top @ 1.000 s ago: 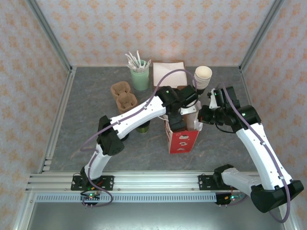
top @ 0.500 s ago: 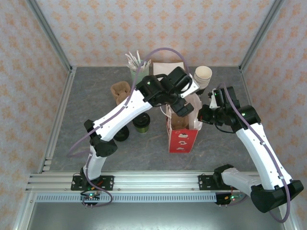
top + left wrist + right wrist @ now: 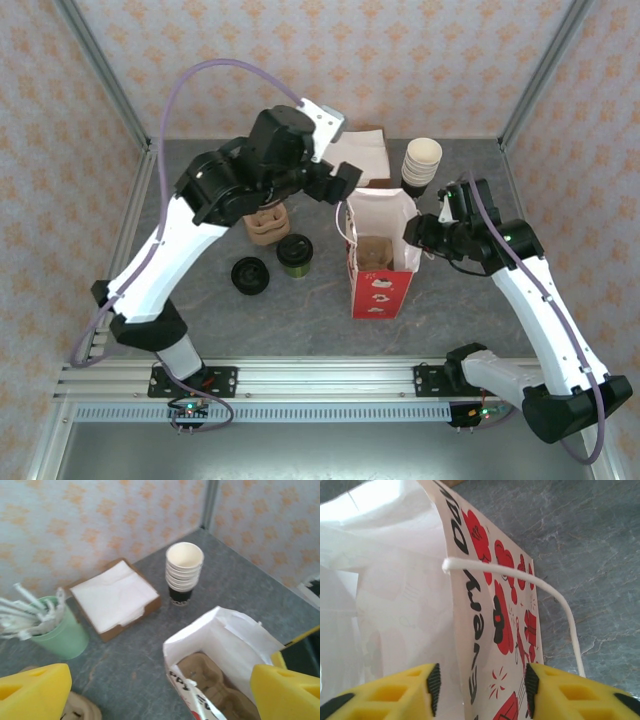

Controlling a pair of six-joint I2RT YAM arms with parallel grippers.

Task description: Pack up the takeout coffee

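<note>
The takeout coffee [image 3: 295, 254], a small dark olive-green cup with a black lid on, stands on the table left of the bag. The red-and-white paper bag [image 3: 381, 283] stands open, and a brown pulp cup carrier [image 3: 225, 687] lies in its bottom. My left gripper [image 3: 343, 181] hangs high above the table, behind and left of the bag; in the left wrist view the left gripper [image 3: 160, 686] is open and holds nothing. My right gripper [image 3: 413, 233] is at the bag's right wall. In the right wrist view the right gripper [image 3: 482, 690] is open, its pads [image 3: 434, 687] astride that wall.
A flat black lid [image 3: 249, 275] lies left of the coffee. More brown carriers [image 3: 265, 226] sit behind it. A stack of paper cups [image 3: 184, 570], a tray of white napkins [image 3: 112, 597] and a mint-green cup of utensils [image 3: 62, 630] stand at the back.
My left arm has risen out of the bag and swung up and to the left, leaving the carrier inside. The right gripper has stayed at the bag's wall.
</note>
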